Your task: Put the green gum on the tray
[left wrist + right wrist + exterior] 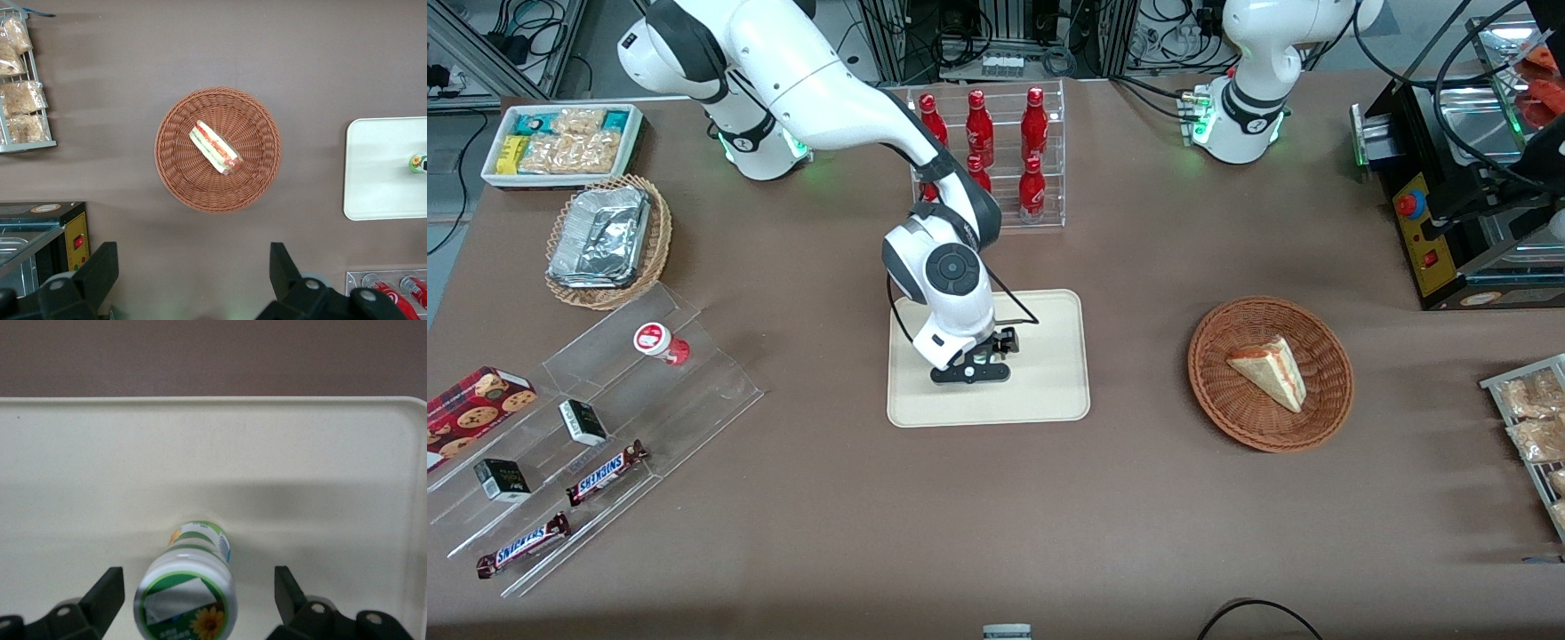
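Landmark for this record: the large flat cream-beige rectangular tray [1040, 391] with rounded corners and a low raised rim, lying on the brown table [996, 524].

Toward the working arm's end of the table from the tray: a white bin of packaged snacks [562, 142]; a crinkled silver foil tray [600, 236] sitting in a shallow wicker basket [656, 253]; a clear stepped acrylic display [605, 418] holding a small bottle with a red-and-white lid [660, 342], two small dark boxes and two Snickers bars [605, 472].

Over the tray: the right arm's black two-finger gripper [971, 364]. In the right wrist view the gripper [199, 593] has its fingers [107, 597] spread wide, each standing clear of the bottle between them. The green gum [189, 590], a small cylindrical bottle with a round white lid marked green and orange and a green-labelled body, stands upright on the tray floor [320, 467]. The left wrist view confirms it on the tray [380, 167].

Farther from the front camera than the tray: a clear acrylic rack of red bottles [996, 151].

Toward the parked arm's end from the tray: a round brown wicker basket [1270, 373] containing a wedge sandwich [1270, 372].
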`<act>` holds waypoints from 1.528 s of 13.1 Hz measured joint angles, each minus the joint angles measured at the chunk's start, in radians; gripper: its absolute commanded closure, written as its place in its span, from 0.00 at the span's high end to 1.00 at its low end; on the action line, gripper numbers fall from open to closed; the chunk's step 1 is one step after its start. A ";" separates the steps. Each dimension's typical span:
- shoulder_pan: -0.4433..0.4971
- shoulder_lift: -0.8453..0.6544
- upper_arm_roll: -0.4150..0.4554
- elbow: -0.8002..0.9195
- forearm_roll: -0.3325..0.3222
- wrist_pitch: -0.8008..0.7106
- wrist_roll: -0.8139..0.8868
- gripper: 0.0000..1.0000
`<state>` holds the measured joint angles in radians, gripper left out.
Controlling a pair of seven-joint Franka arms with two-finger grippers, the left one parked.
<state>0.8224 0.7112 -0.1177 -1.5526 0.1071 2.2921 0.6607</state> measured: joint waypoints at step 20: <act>-0.205 -0.316 -0.017 0.010 -0.001 -0.509 -0.292 1.00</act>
<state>0.6172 0.3956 -0.1352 -1.5429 0.1061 1.7834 0.3683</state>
